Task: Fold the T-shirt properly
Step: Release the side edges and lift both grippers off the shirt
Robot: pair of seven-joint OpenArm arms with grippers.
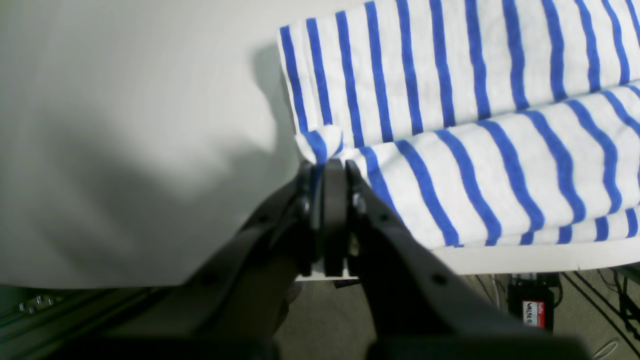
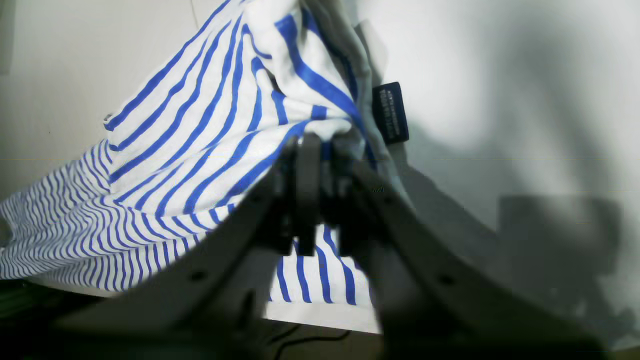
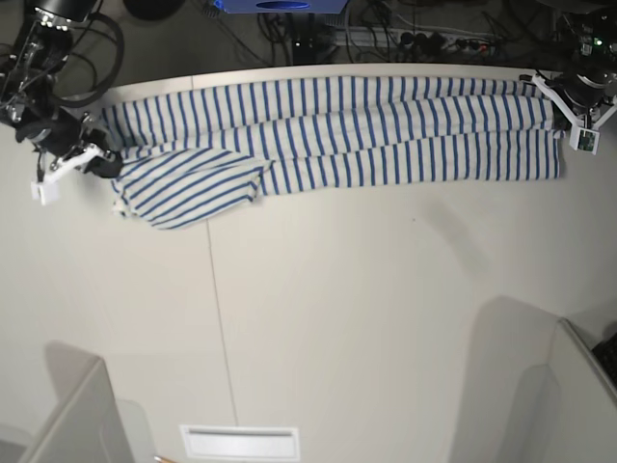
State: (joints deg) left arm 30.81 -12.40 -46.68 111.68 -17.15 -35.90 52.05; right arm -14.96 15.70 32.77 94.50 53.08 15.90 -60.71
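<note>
The white T-shirt with blue stripes (image 3: 366, 135) lies stretched in a long folded band across the far part of the table (image 3: 366, 309), with a sleeve flap (image 3: 188, 183) hanging toward me at the left. My left gripper (image 1: 330, 162) is shut on the shirt's corner (image 1: 320, 140) at the right end in the base view (image 3: 569, 121). My right gripper (image 2: 320, 145) is shut on bunched shirt fabric (image 2: 300, 75) beside the dark neck tag (image 2: 391, 112), at the left end in the base view (image 3: 101, 159).
The table's far edge runs just behind the shirt, with cables and a power strip (image 3: 415, 39) beyond it. A small box with a red label (image 1: 532, 307) sits on the floor below the edge. Grey panels (image 3: 72, 415) (image 3: 578, 386) stand at the near corners.
</note>
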